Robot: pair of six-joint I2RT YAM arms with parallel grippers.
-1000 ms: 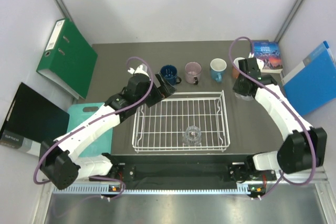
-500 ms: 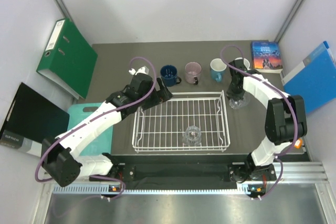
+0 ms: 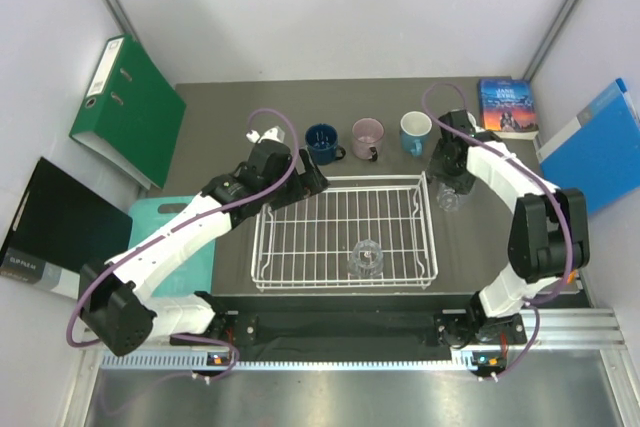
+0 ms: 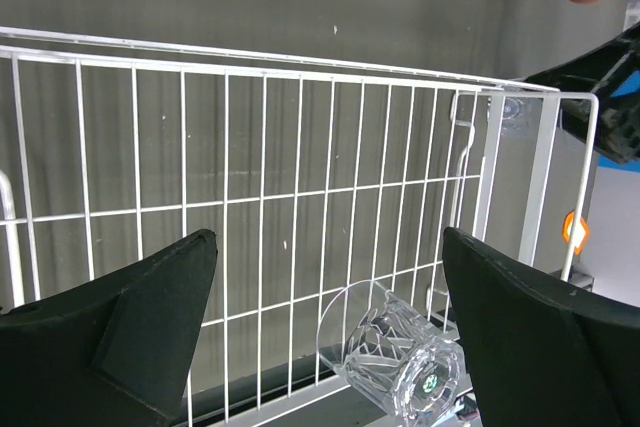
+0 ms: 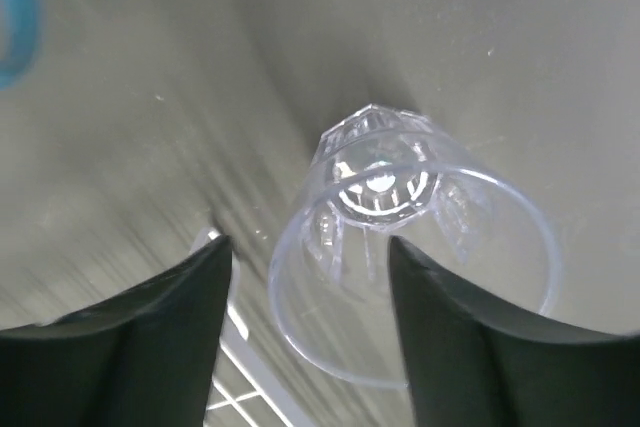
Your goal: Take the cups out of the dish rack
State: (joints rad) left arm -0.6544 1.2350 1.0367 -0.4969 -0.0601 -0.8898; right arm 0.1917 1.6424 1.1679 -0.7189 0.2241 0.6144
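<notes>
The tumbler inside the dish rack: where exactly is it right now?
In the top view the tumbler sits inside the dish rack, close to its near rim and slightly right of centre, alone on the wire grid.

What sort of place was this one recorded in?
Probably a staged lab workcell, not a real kitchen: a dark table boxed in by plain white panels, with a green binder, a blue binder and a book around the dish rack and mugs.
</notes>
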